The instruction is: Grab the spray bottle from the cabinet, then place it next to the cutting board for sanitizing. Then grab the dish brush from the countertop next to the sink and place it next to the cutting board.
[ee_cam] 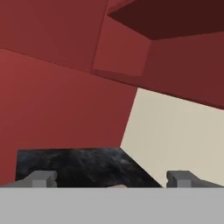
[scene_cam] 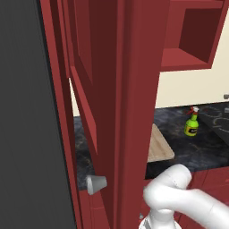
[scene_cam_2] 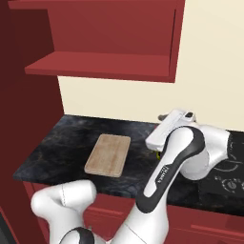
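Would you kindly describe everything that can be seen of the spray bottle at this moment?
The spray bottle is a small yellow-green bottle, plastic by its look, with a dark label on its belly and a reddish trigger head on a narrow neck. It stands upright on the black marble-look countertop, to the right of the cutting board and clear of it, near the cream back wall. Nothing but the countertop touches it in the left base view. In the right base view the arm hides nearly all of it.
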Robot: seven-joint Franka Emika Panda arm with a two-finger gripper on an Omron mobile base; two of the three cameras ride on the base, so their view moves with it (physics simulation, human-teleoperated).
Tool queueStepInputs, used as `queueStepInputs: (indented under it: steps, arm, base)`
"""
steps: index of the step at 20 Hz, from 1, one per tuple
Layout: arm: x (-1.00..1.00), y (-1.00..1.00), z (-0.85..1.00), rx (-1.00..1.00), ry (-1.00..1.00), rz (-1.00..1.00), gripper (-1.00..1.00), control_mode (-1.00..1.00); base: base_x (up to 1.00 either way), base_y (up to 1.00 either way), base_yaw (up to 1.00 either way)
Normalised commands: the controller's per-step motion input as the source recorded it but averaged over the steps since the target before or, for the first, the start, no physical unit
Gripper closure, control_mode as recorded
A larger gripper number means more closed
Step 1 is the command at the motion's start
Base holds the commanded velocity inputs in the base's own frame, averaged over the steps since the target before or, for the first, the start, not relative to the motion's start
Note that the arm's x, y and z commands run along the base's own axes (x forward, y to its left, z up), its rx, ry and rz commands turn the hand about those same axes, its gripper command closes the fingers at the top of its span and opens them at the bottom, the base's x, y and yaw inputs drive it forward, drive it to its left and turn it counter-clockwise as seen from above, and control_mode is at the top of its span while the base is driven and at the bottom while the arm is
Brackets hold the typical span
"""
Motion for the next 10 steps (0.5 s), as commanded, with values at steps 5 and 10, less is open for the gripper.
queueStepInputs:
  steps: [5,10]
  arm:
    - [-0.21,1.00,0.19,-0.16,0.00,-0.03,-1.00,-1.00]
    - [-0.06,0.63,0.00,-0.08,0.00,0.00,-1.00,-1.00]
  base:
    - [0.00,0.00,0.00]
    - [0.00,0.00,0.00]
